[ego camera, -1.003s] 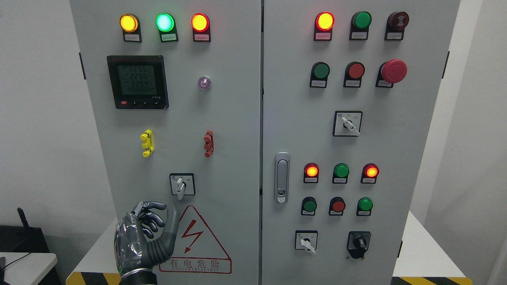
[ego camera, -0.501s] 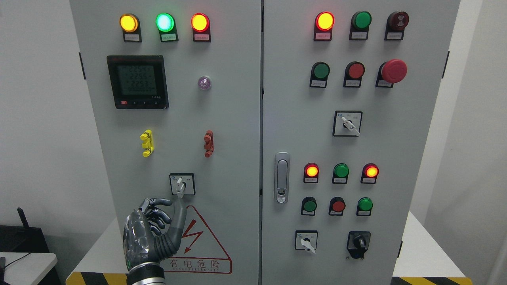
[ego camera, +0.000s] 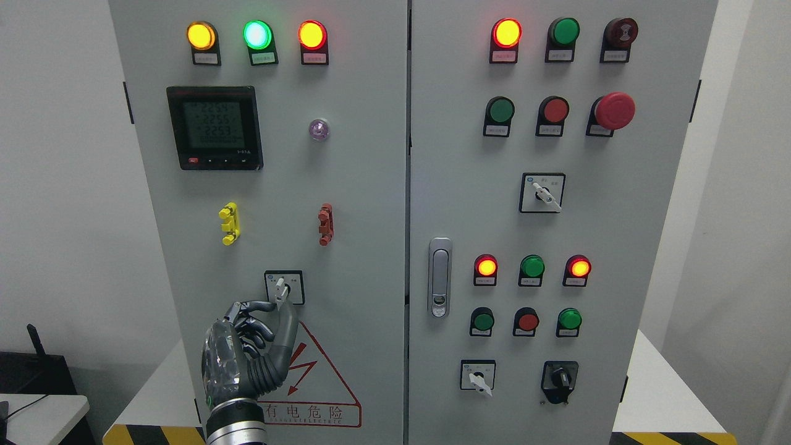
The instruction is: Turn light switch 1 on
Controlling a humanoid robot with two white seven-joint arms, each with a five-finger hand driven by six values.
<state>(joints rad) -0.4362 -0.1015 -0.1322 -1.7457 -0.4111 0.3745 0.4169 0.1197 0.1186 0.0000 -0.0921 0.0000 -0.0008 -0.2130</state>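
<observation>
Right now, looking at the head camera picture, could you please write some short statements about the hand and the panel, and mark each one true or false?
1. The left hand is just below the selector switch on the left door. True; its thumb and forefinger reach the lever's lower end, but a firm grip cannot be confirmed.
2. All three top lamps on the left door are dark. False; the yellow lamp, the green lamp and the red lamp are lit.
3. The digital meter shows lit digits. True.
4. The right hand presses the red mushroom button. False; no right hand shows, and nothing touches it.
</observation>
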